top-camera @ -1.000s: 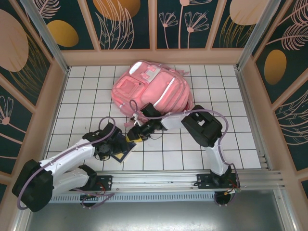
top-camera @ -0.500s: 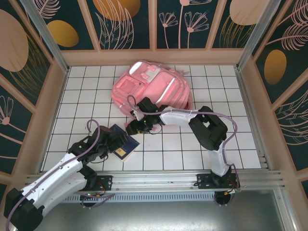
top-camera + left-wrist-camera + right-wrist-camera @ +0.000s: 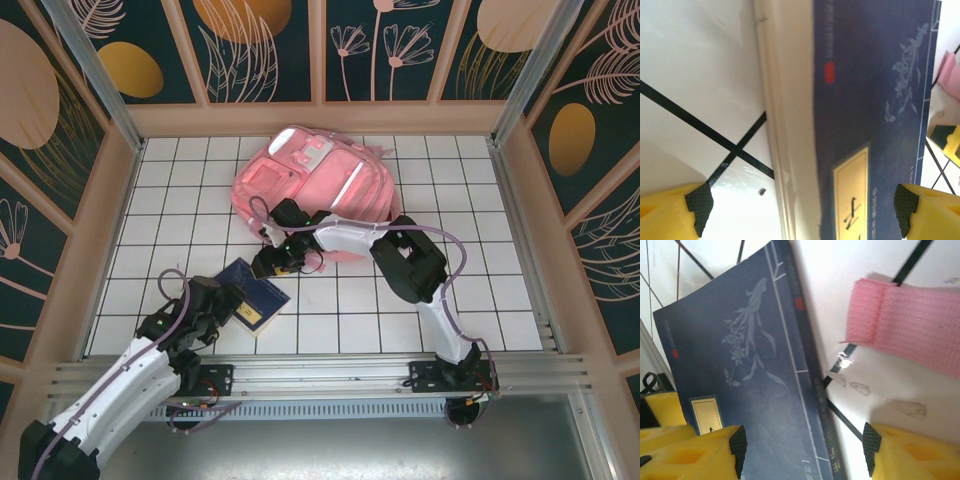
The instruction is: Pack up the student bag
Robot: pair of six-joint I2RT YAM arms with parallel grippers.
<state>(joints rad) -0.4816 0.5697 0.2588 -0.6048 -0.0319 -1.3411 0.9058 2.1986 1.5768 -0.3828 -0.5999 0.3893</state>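
The student bag (image 3: pixel 312 185), a pink backpack, lies at the back middle of the tiled table. A dark blue book (image 3: pixel 258 298) with a pale label lies flat in front of it. My left gripper (image 3: pixel 226 308) is open at the book's near left edge. In the left wrist view its fingers (image 3: pixel 696 209) stand wide either side of the book's page edge (image 3: pixel 790 150), not pressing it. My right gripper (image 3: pixel 270 263) is open over the book's far corner. In the right wrist view its jaws (image 3: pixel 804 446) straddle the book's spine (image 3: pixel 812 375), beside a pink strap (image 3: pixel 910 335).
The white tiled table (image 3: pixel 450 290) is fenced by wooden walls with painted panels (image 3: pixel 120 190). An aluminium rail (image 3: pixel 330 375) runs along the near edge. The bag's strap end trails onto the tiles between the bag and the book.
The left arm has pulled back toward the near left, uncovering the book. The right gripper has shifted slightly toward the back at the book's far edge and its jaws have widened.
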